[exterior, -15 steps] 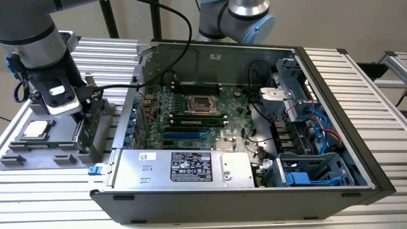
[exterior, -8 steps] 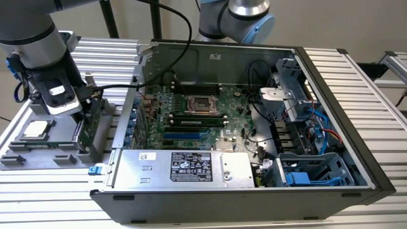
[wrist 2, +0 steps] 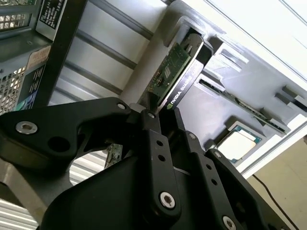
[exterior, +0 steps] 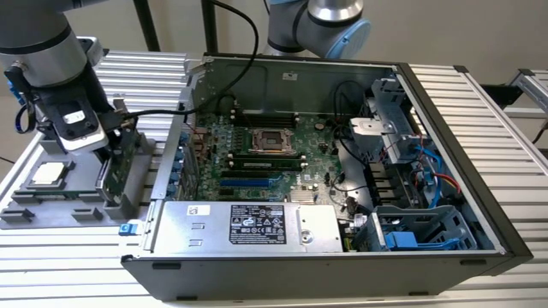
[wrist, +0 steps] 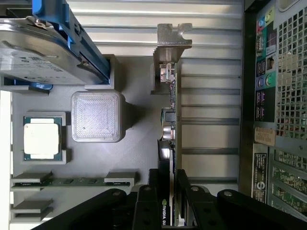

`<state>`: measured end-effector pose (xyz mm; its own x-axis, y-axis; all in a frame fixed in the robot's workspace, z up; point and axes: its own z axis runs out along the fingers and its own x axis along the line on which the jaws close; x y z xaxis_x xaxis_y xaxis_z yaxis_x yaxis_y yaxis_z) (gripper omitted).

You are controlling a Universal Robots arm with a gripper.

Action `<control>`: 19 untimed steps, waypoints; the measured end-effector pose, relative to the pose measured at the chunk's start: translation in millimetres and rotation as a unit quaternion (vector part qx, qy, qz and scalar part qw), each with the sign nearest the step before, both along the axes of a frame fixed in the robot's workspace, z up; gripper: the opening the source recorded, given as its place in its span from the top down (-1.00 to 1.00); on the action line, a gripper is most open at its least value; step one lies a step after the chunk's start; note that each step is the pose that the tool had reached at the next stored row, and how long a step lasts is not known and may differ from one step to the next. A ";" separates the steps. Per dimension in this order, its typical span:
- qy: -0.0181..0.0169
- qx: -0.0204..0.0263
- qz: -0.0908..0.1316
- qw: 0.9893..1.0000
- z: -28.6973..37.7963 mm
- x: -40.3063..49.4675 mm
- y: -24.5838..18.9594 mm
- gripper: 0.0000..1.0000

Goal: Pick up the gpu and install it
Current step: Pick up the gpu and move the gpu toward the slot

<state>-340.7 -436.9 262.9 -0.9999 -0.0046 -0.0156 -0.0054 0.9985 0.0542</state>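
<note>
I work over a ribbed metal table (exterior: 479, 115). On it lies an open computer case (exterior: 283, 273), with the motherboard (exterior: 256, 160) bare inside and a silver power supply (exterior: 248, 224) along the near wall. Toward the exterior view's left, just beside the case, sits a grey tray (exterior: 51, 215). In the first wrist view it carries a hard drive (wrist: 38, 48) with blue rails, a processor chip (wrist: 41, 138) and a memory stick (wrist: 72, 182). The gpu (exterior: 115, 163) stands on edge in that tray, on the side nearest the case. My pincer (wrist: 168, 181) is clamped on it from above, one finger against each face.
</note>
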 end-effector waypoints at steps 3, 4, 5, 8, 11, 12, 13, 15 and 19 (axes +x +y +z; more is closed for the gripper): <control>0.000 0.000 0.000 1.000 3.7 0.0 0.0 1.00; 0.000 0.000 0.000 1.000 5.0 0.0 0.0 1.00; 0.000 0.000 0.000 1.000 6.4 0.0 0.0 1.00; 0.000 0.000 0.000 1.000 10.4 0.0 0.0 1.00; 0.000 0.000 0.000 1.000 14.3 0.0 0.0 1.00; 0.000 0.000 0.001 1.000 15.6 0.1 -0.1 1.00; 0.000 0.000 0.001 1.000 17.0 0.1 -0.1 1.00; 0.000 0.000 0.001 1.000 19.8 0.1 -0.1 1.00; 0.000 0.000 0.001 1.000 25.1 0.0 0.0 1.00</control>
